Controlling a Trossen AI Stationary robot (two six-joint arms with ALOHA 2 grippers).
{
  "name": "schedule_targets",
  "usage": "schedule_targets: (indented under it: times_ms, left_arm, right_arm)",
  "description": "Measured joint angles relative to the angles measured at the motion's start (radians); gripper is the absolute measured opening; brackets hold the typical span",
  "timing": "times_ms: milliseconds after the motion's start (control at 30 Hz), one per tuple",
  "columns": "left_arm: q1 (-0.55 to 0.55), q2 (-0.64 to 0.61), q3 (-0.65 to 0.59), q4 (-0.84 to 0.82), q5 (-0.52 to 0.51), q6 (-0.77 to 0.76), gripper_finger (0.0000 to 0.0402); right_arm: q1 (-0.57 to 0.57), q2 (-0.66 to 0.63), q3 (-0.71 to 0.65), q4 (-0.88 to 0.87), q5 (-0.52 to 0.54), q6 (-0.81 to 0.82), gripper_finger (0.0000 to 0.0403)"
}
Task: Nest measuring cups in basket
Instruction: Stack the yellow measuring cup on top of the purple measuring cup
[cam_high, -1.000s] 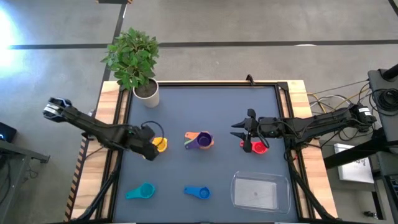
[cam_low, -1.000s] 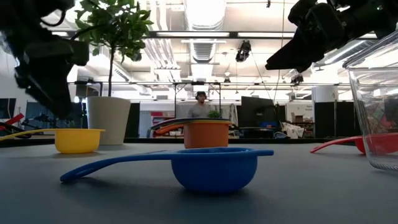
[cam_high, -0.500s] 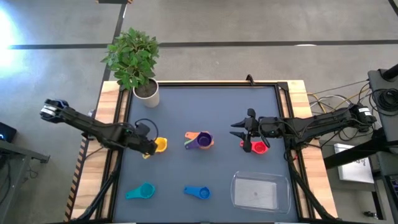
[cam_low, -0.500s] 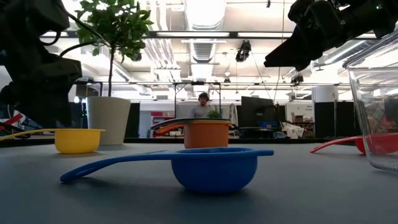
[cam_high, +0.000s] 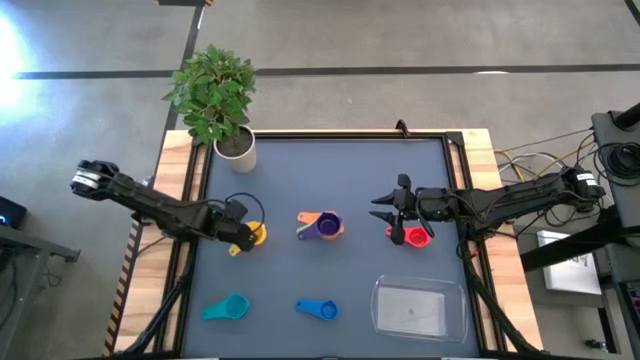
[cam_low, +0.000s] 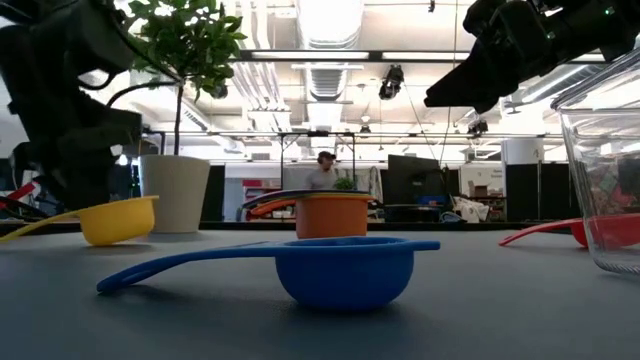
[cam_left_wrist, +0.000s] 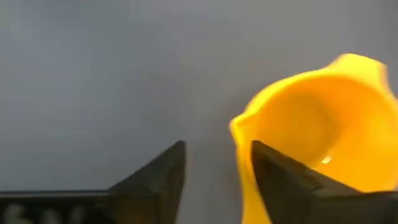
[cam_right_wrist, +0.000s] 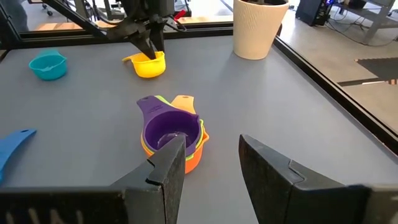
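The yellow cup (cam_high: 258, 233) is seen tilted at the left side of the bench (cam_high: 330, 170), with the left hand (cam_high: 238, 236) down at its rim; in the left wrist view one finger (cam_left_wrist: 283, 180) lies inside the bowl and the other outside, so the wall is between them, though whether they are pressing it cannot be told. At the middle of the bench a stack is found: the purple cup (cam_high: 329, 226) sits inside the orange cup (cam_low: 330, 214), with a green rim showing between them in the right wrist view. The right hand (cam_high: 386, 212) is held above the bench just beside the red cup (cam_high: 414, 236), its fingers (cam_right_wrist: 165, 174) parted with nothing between them. The basket (cam_high: 420, 308) stands near the front right corner, with the blue cup (cam_high: 318, 309) to its left and the teal cup (cam_high: 228, 307) farther left, both well apart from the hands. A white plant pot (cam_high: 236, 146) with a leafy plant stands at the rear left corner, behind the yellow cup. The stretch of bench between the stack and the basket is unobstructed. A person (cam_low: 322, 172) is visible far back in the room.
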Motion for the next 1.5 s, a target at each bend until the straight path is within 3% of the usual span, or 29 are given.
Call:
schedule_targets:
  times_ms: [167, 400, 567, 700, 900, 1100, 1267, 1500]
  left_arm:
    - [0.000, 0.026, 0.084, 0.000, -0.007, 0.145, 0.0024]
    - [0.026, 0.038, 0.290, -0.009, -0.058, 0.375, 0.0002]
    - [0.054, 0.071, 0.440, -0.184, -0.082, 0.424, 0.0001]
    - [0.054, 0.083, 0.470, -0.260, -0.114, 0.437, 0.0004]
    - [0.065, 0.086, 0.385, -0.248, -0.024, 0.416, 0.0039]
    - [0.092, 0.086, 0.230, -0.094, 0.087, 0.403, 0.0101]
    - [0.115, 0.086, 0.137, 0.035, 0.106, 0.407, 0.0139]
    - [0.127, 0.093, 0.082, 0.128, 0.132, 0.457, 0.0130]
  right_arm:
    - [0.000, 0.000, 0.000, 0.003, 0.001, -0.008, 0.0139]
    - [0.000, 0.000, 0.000, 0.003, 0.019, -0.009, 0.0139]
    - [0.001, 0.000, 0.000, 0.002, 0.024, -0.007, 0.0139]
    - [0.001, 0.000, 0.000, -0.005, 0.024, -0.006, 0.0139]
    - [0.001, 0.000, 0.000, -0.014, 0.024, -0.005, 0.0139]
    - [0.001, 0.000, 0.000, -0.012, 0.024, -0.008, 0.0139]
    - [0.000, 0.000, 0.000, -0.012, 0.024, -0.008, 0.0139]
    - [-0.001, 0.000, 0.000, -0.005, 0.026, -0.017, 0.0139]
